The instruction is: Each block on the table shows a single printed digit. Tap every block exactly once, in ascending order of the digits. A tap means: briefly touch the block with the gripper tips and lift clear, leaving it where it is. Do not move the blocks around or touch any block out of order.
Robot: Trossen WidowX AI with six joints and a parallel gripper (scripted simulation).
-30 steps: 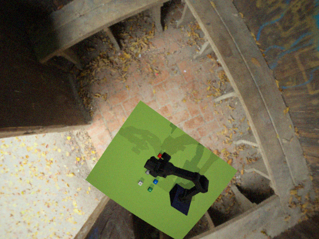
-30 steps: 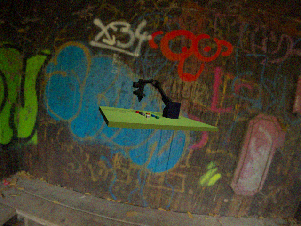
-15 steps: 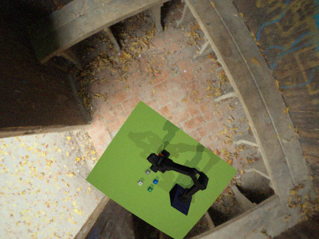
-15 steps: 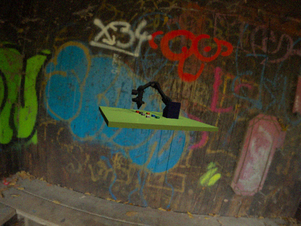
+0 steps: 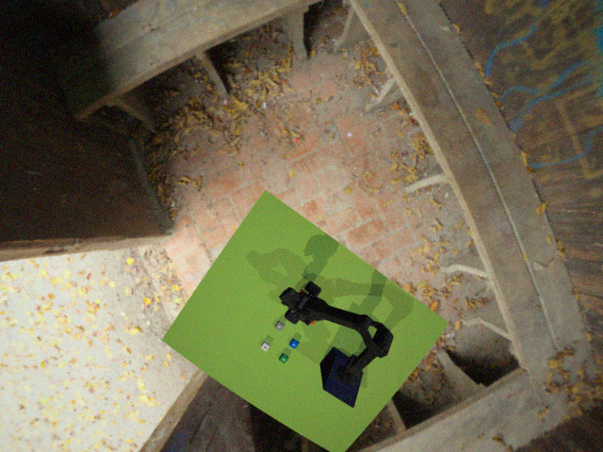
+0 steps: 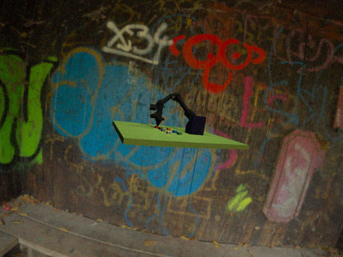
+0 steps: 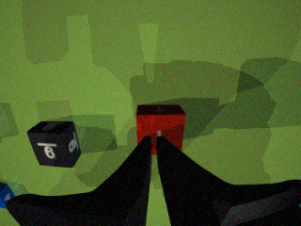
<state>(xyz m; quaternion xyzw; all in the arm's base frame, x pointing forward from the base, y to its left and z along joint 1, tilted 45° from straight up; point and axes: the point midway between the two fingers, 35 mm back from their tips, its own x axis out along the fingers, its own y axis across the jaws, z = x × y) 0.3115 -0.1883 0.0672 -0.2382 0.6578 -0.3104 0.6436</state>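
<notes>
A red block [image 6: 156, 127] [image 7: 160, 124] sits right at my gripper's tips; only a small part of its mark shows. My gripper [image 6: 157, 126] [image 7: 153, 141] is shut with nothing between the fingers, its tips over the block's near part in the wrist view. Whether they touch it I cannot tell. A black block [image 7: 55, 145] to the left shows a barred digit, like a 6 or an upside-down 9. A blue block [image 5: 293, 343] [image 6: 174, 131] [image 7: 5, 195], grey block [image 5: 279, 325] [image 6: 162, 129], white block [image 5: 265, 346], green block [image 5: 283, 358] and orange block [image 6: 168, 128] stand apart; their digits are unreadable.
The green table [image 5: 219, 292] [image 6: 138, 140] carries the blocks and the dark robot base [image 5: 339, 379] [image 6: 195, 126]. The arm [image 5: 340, 314] reaches over the table and hides part of the block group in the top view. Shadows of the arm lie across the table.
</notes>
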